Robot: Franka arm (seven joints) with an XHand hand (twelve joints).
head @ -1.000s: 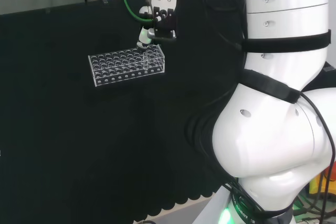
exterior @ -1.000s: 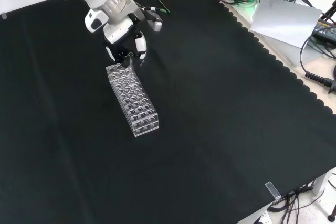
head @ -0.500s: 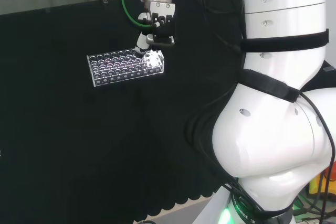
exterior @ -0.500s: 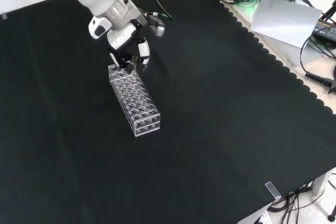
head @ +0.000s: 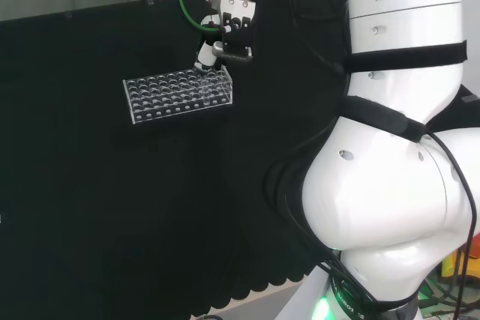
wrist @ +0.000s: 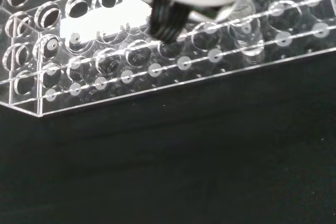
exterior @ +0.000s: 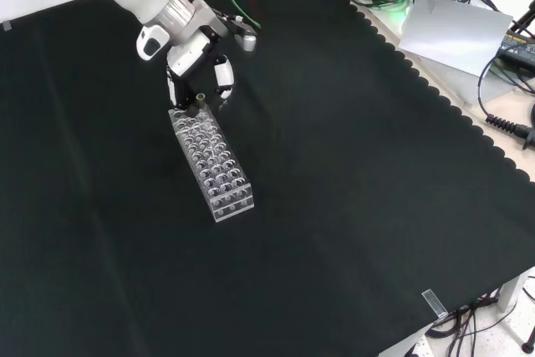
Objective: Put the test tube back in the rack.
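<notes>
A: Where is the test tube (exterior: 201, 99)?

B: In the front view it stands at the rack's (exterior: 211, 163) twelve o'clock end, in a hole there. The hand (exterior: 194, 56) is right above it.

A: Are the fingers pinching it?

B: I cannot tell.

A: How should it finish?

B: I think: keep the tube straight up, let it sink down, then let go and lift straight up.
</notes>
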